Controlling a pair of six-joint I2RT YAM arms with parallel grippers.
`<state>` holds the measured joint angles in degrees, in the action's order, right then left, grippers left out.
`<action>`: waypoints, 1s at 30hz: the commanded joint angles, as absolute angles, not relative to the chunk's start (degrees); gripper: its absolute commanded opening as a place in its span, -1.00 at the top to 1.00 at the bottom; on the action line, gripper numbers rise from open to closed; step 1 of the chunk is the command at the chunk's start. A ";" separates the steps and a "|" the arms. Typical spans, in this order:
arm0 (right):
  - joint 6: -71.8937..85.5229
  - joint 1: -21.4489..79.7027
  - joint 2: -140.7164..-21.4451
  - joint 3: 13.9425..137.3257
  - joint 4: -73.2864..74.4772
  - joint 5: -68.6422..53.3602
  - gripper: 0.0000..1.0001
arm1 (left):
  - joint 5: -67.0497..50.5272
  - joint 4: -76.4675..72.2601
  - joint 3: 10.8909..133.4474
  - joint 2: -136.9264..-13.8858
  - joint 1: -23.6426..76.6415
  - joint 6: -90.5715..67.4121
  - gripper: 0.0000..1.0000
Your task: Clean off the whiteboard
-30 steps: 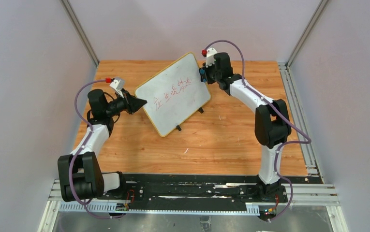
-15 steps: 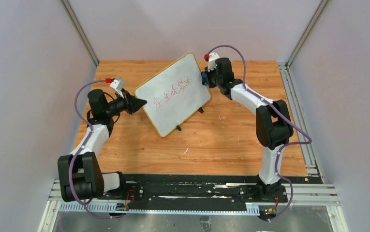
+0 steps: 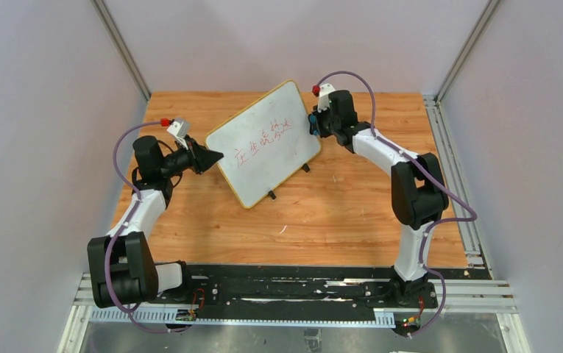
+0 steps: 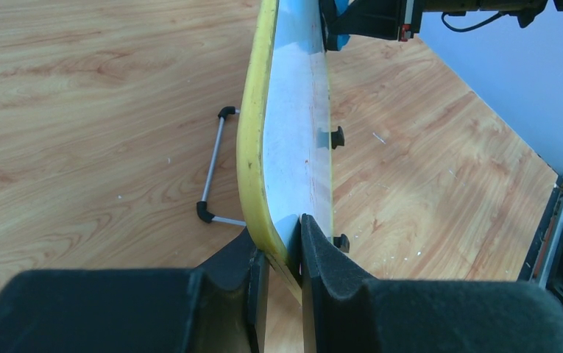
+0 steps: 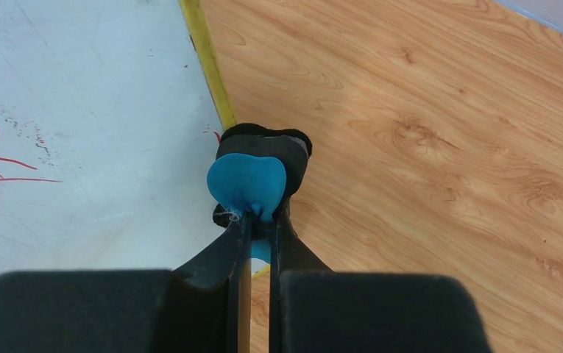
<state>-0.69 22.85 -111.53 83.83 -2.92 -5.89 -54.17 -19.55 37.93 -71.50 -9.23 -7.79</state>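
Clamping whiteboard (image 4: 293,132) rim: left hand (image 4: 277,244)

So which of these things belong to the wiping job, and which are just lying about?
For the job: whiteboard, clamped by the left gripper; blue eraser, in the right gripper.
Just there: small white speck on the table.
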 commanded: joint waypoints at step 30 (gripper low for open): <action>-3.56 26.02 -110.79 82.10 -0.41 2.04 0.99 | -52.05 -17.03 37.09 -71.89 -9.41 1.07 1.00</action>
<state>-2.15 25.63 -111.53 84.38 -1.45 -0.43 -54.24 -19.57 37.93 -71.50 -9.23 -7.64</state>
